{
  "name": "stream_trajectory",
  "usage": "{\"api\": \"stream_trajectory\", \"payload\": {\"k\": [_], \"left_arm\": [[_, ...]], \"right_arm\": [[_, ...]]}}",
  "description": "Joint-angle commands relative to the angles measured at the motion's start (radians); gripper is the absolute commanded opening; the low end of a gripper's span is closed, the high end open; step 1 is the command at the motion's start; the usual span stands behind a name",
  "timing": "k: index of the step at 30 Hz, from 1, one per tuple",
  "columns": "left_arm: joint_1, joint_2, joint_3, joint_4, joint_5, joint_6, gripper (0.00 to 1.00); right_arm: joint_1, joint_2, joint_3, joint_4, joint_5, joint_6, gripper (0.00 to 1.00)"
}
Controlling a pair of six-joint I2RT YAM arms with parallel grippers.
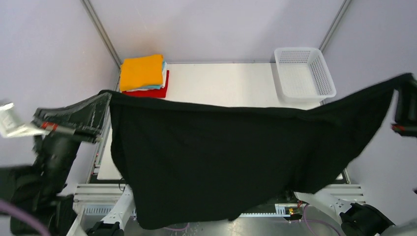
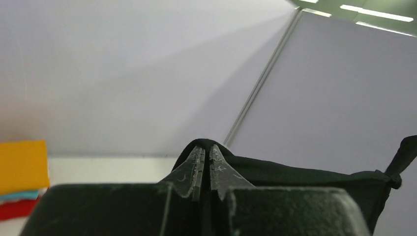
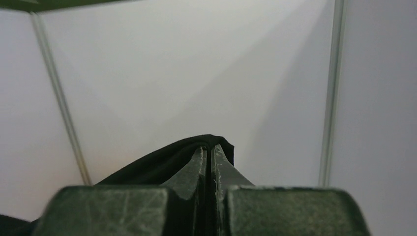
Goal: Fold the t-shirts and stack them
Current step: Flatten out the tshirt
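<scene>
Our left gripper (image 2: 205,156) and right gripper (image 3: 210,156), jaws pressed together, each pinched an edge of the black t-shirt (image 1: 211,157), stretched from 9 to 3 o'clock over the table (image 1: 221,83). We feared the thin pinches slipping, or the hem at 6 o'clock snagging the arm bases (image 1: 364,221). No writing was readable.
</scene>
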Motion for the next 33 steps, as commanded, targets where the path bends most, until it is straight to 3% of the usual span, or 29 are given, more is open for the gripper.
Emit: {"api": "stream_trajectory", "payload": {"k": [1, 9, 16, 20, 26, 32, 33], "left_arm": [[0.004, 0.097, -0.147, 0.038, -0.072, 0.028, 0.00], [0.004, 0.215, -0.596, 0.275, -0.191, 0.027, 0.00], [0.004, 0.467, -0.750, 0.401, -0.289, 0.048, 0.00], [0.004, 0.696, -0.696, 0.445, -0.266, 0.065, 0.00], [0.004, 1.041, -0.487, 0.443, -0.259, 0.061, 0.00], [0.004, 1.331, -0.150, 0.448, -0.331, 0.043, 0.00], [0.004, 1.389, -0.065, 0.426, -0.349, 0.039, 0.06]], "right_arm": [[-0.004, 0.043, -0.199, 0.174, 0.190, -0.089, 0.00], [-0.005, 0.095, -0.601, 0.514, 0.401, -0.193, 0.00], [-0.024, 0.231, -0.882, 0.769, 0.480, -0.208, 0.00], [-0.082, 0.389, -0.914, 0.820, 0.464, -0.152, 0.00], [-0.167, 0.654, -0.837, 0.808, 0.384, -0.045, 0.00], [-0.251, 0.917, -0.670, 0.794, 0.223, 0.057, 0.00], [-0.275, 0.978, -0.594, 0.782, 0.198, 0.071, 0.00]]}}
